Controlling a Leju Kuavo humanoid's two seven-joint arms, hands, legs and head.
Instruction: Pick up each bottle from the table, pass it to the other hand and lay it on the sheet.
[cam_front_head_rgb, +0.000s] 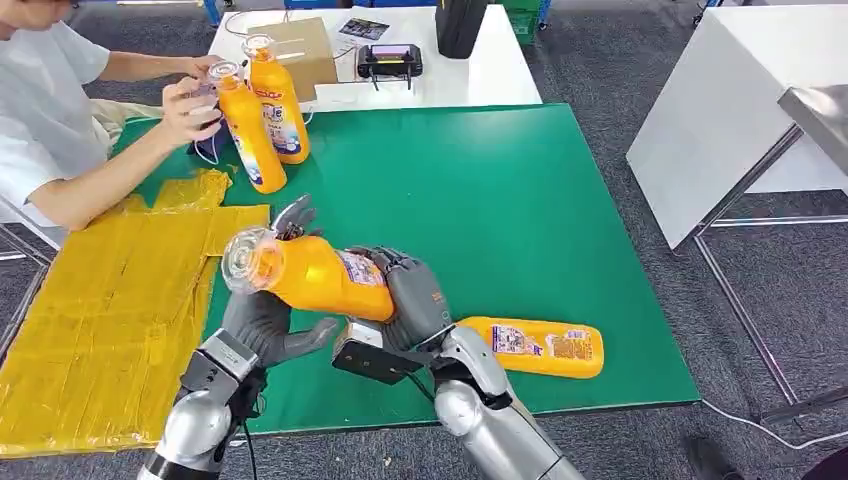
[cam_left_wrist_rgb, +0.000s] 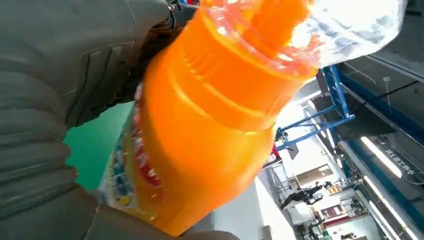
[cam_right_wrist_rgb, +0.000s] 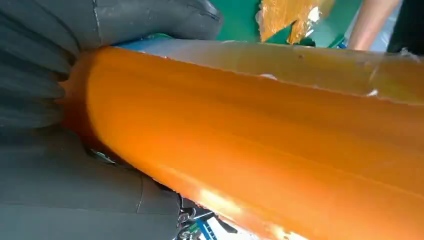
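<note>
Head view: orange bottle (cam_front_head_rgb: 310, 272), clear cap, in right hand.

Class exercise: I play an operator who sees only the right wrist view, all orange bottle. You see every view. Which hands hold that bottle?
Observer: Only the right hand. The right hand wraps the bottle at its body, and the left hand is open near the cap.
Operator: Any bottles left on the table?
Observer: One lies flat on the green mat, beside the right arm: the lying bottle.
Operator: And the sheet?
Observer: The yellow sheet lies to the left, with no bottle on it.
</note>
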